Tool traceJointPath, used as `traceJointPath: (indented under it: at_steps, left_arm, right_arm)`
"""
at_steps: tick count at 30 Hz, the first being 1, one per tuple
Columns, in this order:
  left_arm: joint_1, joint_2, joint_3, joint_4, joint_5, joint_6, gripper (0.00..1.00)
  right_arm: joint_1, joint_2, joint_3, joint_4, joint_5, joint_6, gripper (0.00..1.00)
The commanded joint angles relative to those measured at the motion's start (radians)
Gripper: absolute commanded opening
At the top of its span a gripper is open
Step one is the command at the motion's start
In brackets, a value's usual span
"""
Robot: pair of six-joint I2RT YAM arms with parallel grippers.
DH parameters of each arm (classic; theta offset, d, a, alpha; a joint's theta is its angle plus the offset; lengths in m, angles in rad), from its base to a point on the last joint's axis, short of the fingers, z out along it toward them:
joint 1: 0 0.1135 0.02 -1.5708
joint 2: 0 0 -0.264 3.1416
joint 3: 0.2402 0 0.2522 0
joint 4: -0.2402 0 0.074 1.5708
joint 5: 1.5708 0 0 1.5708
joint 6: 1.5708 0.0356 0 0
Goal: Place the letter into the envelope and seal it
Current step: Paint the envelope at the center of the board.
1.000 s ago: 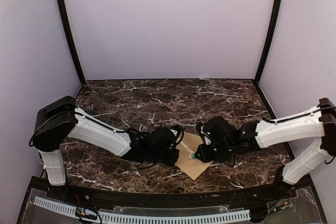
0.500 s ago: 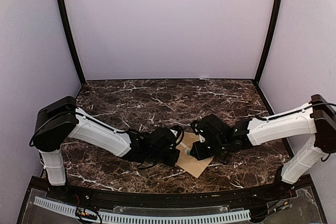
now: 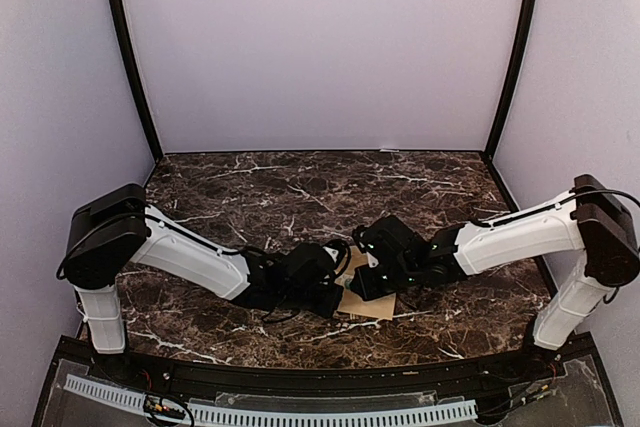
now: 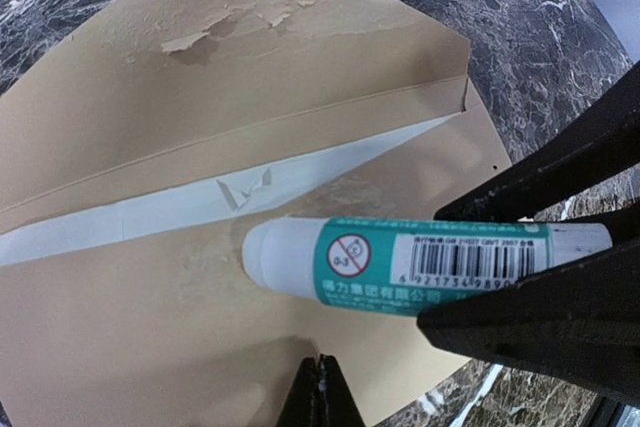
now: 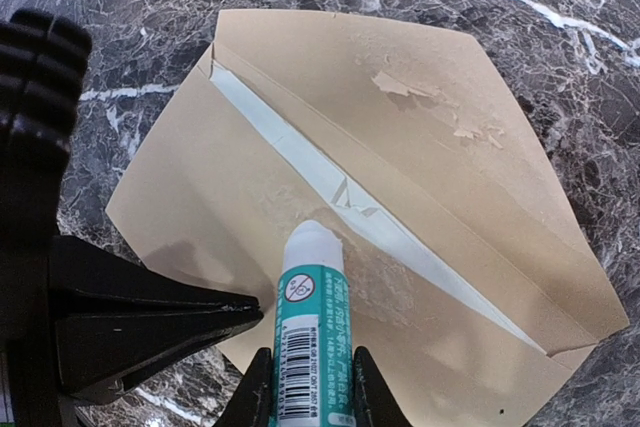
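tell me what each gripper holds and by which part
The right gripper clamps the glue stick by its labelled barrel, tip free. The left gripper is shut, tips at the envelope, holding nothing I can see.

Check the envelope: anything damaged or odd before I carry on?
Yes. The open flap of the envelope has patches where the paper surface is torn and peeled away. The white letter showing at the mouth has a small ragged tear just beyond the tip of the glue stick.
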State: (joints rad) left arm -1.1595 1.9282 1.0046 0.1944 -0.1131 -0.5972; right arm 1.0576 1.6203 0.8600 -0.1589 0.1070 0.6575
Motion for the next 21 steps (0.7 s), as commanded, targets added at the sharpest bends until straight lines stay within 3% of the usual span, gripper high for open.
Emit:
traceJointPath:
  at_steps: [1, 7, 12, 16, 21]
  left_arm:
    - [-0.003, 0.000, -0.044, -0.048, 0.003, 0.000, 0.01]
    - [-0.002, -0.126, -0.049, -0.075, -0.025, -0.021, 0.10]
    - [0.016, -0.233, -0.043, -0.114, -0.039, -0.013, 0.27]
    - [0.069, -0.249, -0.046, -0.150, -0.033, -0.008, 0.37]
    - [0.107, -0.196, -0.019, -0.234, -0.042, -0.002, 0.42]
  right_arm:
    - [0.004, -0.008, 0.016, -0.003, 0.001, -0.011, 0.00]
    - [0.005, -0.137, 0.002, -0.057, -0.008, -0.010, 0.00]
    - [0.003, -0.253, -0.019, -0.114, 0.000, -0.008, 0.00]
    - [-0.003, -0.289, -0.047, -0.136, 0.005, -0.013, 0.00]
    - [-0.028, -0.290, -0.093, -0.088, -0.048, -0.028, 0.00]
